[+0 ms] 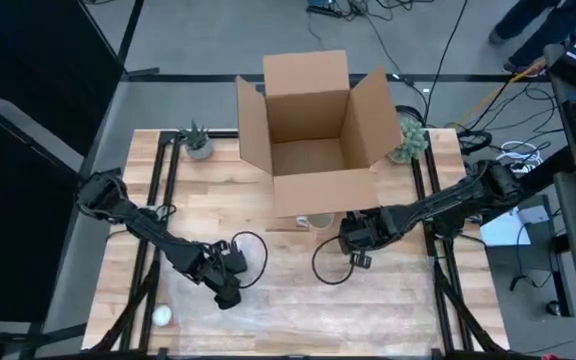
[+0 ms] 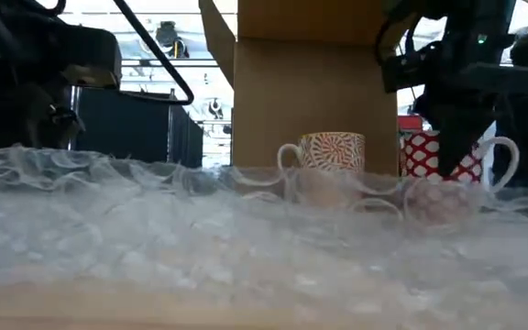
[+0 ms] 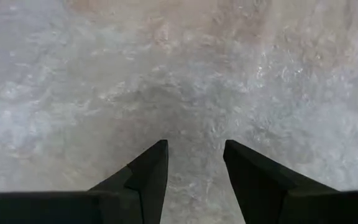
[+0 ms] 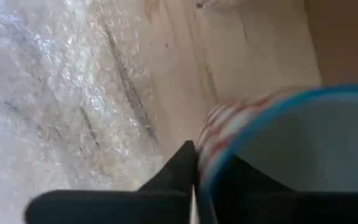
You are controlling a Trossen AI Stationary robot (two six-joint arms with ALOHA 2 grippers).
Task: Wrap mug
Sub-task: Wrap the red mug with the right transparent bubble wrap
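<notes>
Wooden table (image 1: 408,320) carries clear bubble wrap (image 1: 298,320); right gripper (image 4: 197,163) clamps the red-patterned mug's (image 2: 438,156) rim at centre-right, pickup step (left gripper (image 3: 194,155) hovers apart). Next: carry it onto the wrap.

Taking the cardboard box (image 1: 313,125) as the landmark: it stands open at the far middle of the table (image 1: 408,300), and its lowered front flap reaches toward the table's centre, closing off a level approach from the near side. Just in front of that flap stand two mugs (image 2: 330,151), one gripped at its rim by the right gripper (image 1: 353,240), so that strip is crowded. A small plant (image 1: 197,142) stands to the box's left and another plant (image 1: 409,138) touches its right flap. Nearer than the mugs, bubble wrap (image 2: 246,238) covers the tabletop; the left gripper (image 1: 228,293) hovers over it, fingers apart. A small white ball (image 1: 162,316) lies at the near left corner.
</notes>
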